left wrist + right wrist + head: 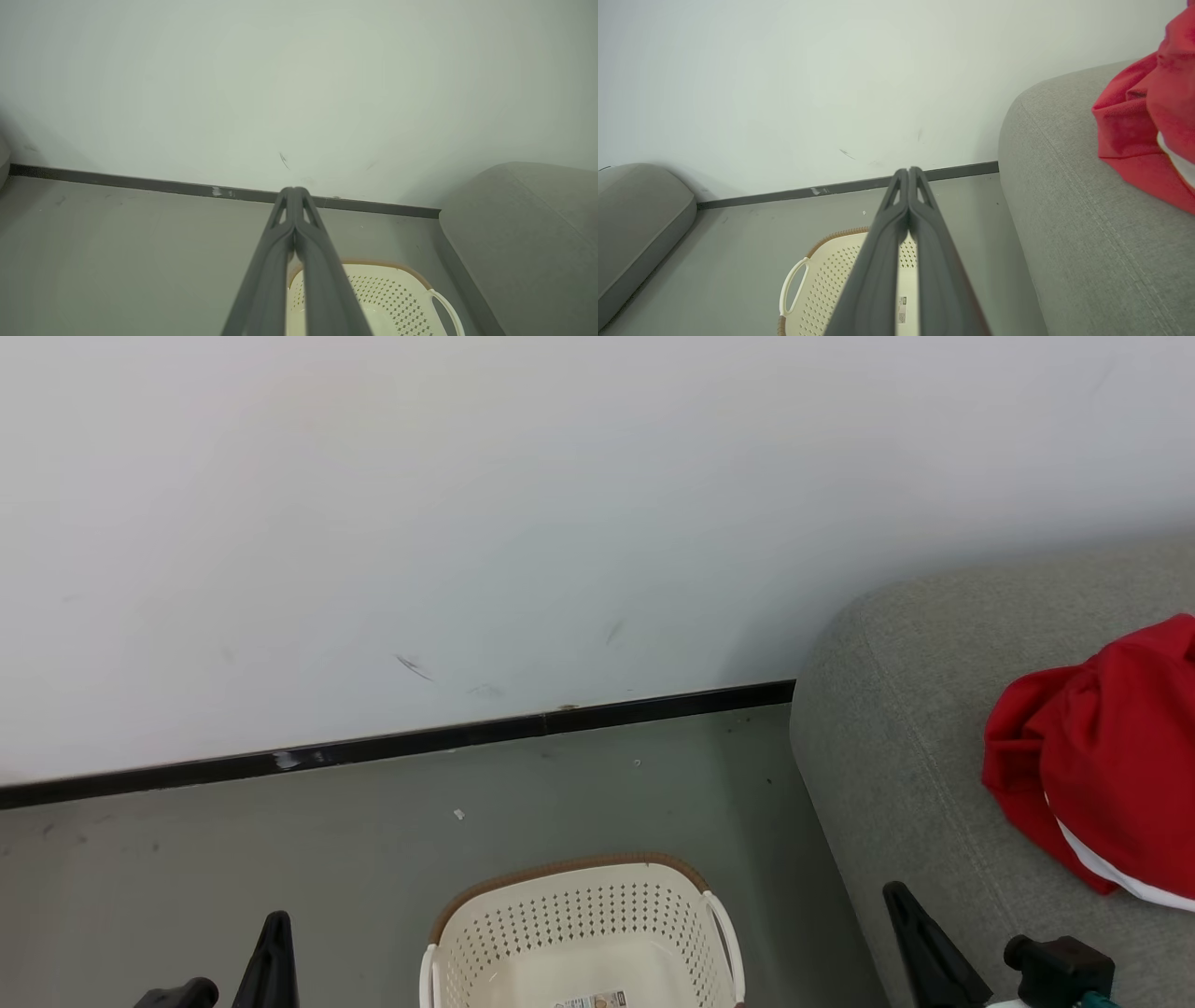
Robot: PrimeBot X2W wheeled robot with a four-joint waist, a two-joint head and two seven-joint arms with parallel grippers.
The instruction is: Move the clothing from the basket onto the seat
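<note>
Basket on floor, label on its bottom, clothing on seat

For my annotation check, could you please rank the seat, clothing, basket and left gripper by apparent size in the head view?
1. seat
2. clothing and basket: alike, both cropped, unranked
3. left gripper

all three views over basket

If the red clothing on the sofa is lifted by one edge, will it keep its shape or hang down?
The clothing lies crumpled in soft folds on the seat, so it would probably droop when lifted at one point. It looks thin, so likely light for its size.
</note>
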